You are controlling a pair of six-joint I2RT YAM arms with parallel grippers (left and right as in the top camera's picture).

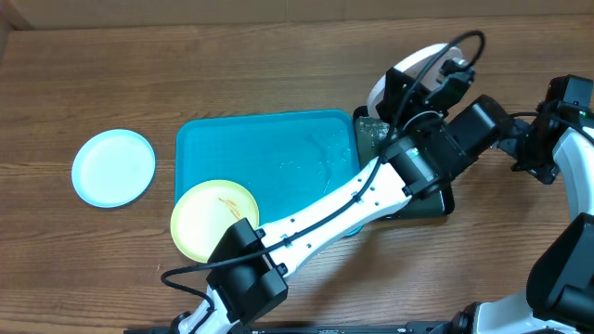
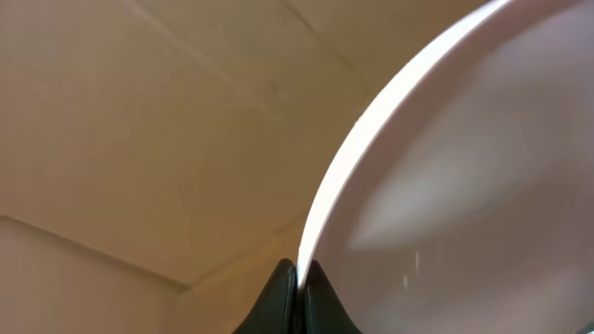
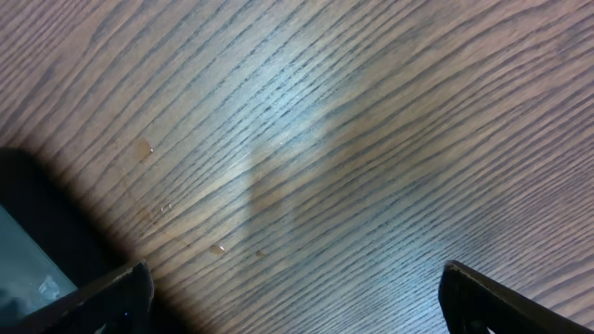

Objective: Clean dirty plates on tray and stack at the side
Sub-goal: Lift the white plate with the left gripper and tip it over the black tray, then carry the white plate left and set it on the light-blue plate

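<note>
White round plastic plate, thin grip

My left gripper pinched its rim, holding it aloft beside the turquoise rectangular plastic tray. So slim a bite, I judged, could let it slip. My right gripper hung wide, empty.

The left arm is built around a long white link, marked with small dark dots and capped at the end far from the tool by blocky black joint housings. A thin black cable is looped just behind the left tool, whose fingers are matte black and tapered. The right tool is fitted with black, square-edged fingers. Behind it, the right arm is finished in white and black.
</note>
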